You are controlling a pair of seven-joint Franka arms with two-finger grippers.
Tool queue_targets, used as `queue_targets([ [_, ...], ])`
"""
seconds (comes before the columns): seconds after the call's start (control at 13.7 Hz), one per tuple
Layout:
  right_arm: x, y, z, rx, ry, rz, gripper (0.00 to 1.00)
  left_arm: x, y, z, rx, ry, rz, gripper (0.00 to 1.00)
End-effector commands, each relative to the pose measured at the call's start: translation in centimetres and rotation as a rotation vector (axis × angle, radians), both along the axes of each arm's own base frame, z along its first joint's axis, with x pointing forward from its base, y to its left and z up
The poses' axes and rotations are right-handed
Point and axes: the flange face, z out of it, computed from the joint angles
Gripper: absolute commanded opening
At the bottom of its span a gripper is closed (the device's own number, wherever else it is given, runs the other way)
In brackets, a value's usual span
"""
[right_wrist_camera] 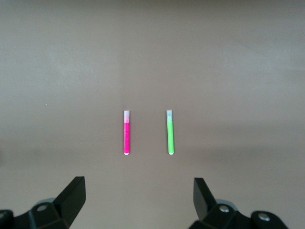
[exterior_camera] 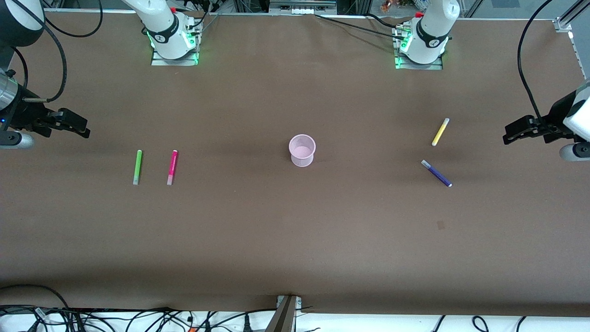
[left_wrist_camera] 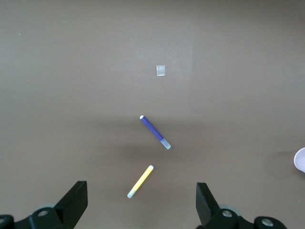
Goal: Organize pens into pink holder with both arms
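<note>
Both arms are raised above the table, each drawn out toward its own end. The right arm's base (exterior_camera: 171, 39) stands at the table's edge farthest from the front camera, and its wrist hangs at the right arm's end. The right gripper (exterior_camera: 83, 131) hovers there, its fingers (right_wrist_camera: 71, 195) spread wide and pointing downward. The left arm's base (exterior_camera: 426, 41) stands along the same edge. The left gripper (exterior_camera: 510, 133) hovers at the left arm's end, its fingers (left_wrist_camera: 74, 200) likewise spread wide apart.
</note>
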Motion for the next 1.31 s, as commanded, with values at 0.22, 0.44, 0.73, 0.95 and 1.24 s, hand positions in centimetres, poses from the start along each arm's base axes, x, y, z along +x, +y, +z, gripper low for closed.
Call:
queue_targets([
  [0.22,0.6,0.2,0.1,-0.005,-0.005,-0.009,1.0,3.1,3.1,-7.6,0.001,0.091,0.043,1.0],
  [0.44,1.3,0.2,-1.6,-0.011,0.02,-0.009,1.0,3.9,4.4,-12.5,0.009,0.102,0.126,1.0],
  [0.73,1.4,0.1,-1.6,-0.01,0.016,-0.012,1.0,3.9,3.8,-21.5,0.035,0.1,0.331,1.0],
  [0.95,1.6,0.2,-1.8,-0.01,0.008,-0.01,1.0,3.4,3.6,-28.3,0.052,0.09,0.475,1.0],
  [1.24,1.9,0.2,-2.2,-0.008,0.007,-0.011,1.0,3.3,2.4,-35.8,0.064,0.062,0.611,1.0],
])
